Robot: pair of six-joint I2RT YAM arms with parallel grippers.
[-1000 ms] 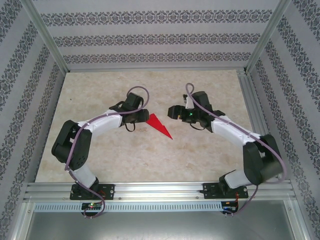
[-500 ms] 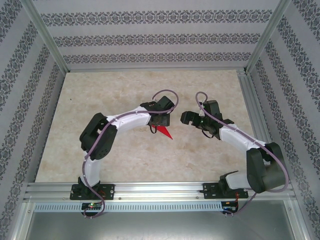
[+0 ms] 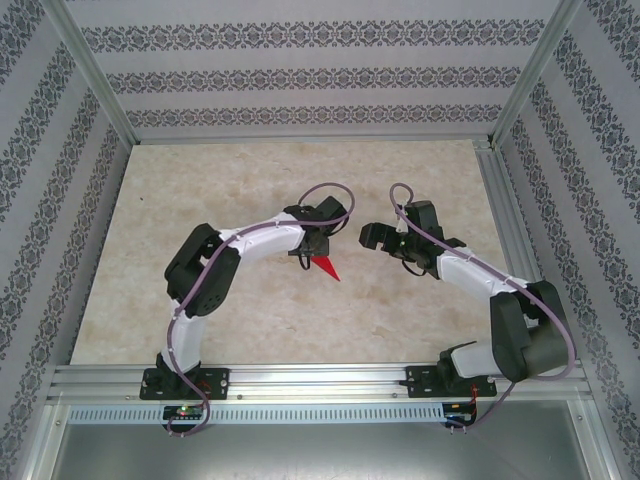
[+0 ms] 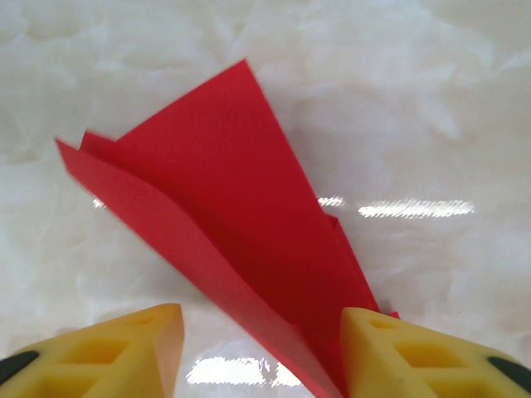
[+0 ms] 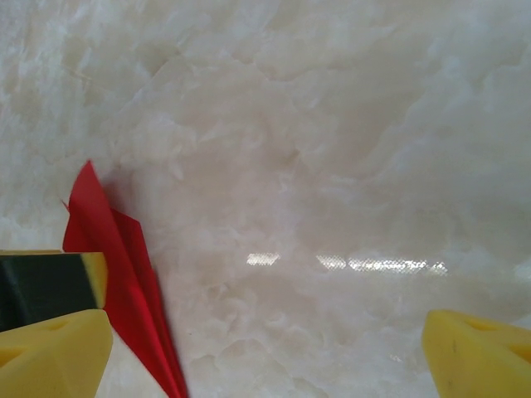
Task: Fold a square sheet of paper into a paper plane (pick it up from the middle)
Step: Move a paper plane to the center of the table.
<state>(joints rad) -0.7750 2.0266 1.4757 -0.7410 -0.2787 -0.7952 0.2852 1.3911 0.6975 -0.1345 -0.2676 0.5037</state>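
Your left gripper (image 4: 264, 352) and right gripper (image 5: 265, 358) hold nothing, so gently pinch the small red paper plane (image 4: 241, 215) at its middle.

My left arm (image 3: 255, 238) and right arm (image 3: 470, 272) wear smooth white shells between chunky black joints, and a mauve cable (image 3: 330, 187) loops along each. My jaws carry bright yellow wedge fingers (image 4: 124, 348), moulded with hollow triangular cells and black patches at the back.

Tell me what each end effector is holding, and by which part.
Nothing is gripped. The left end effector is open, its fingers straddling the plane without clamping it; the right end effector is open beside it.
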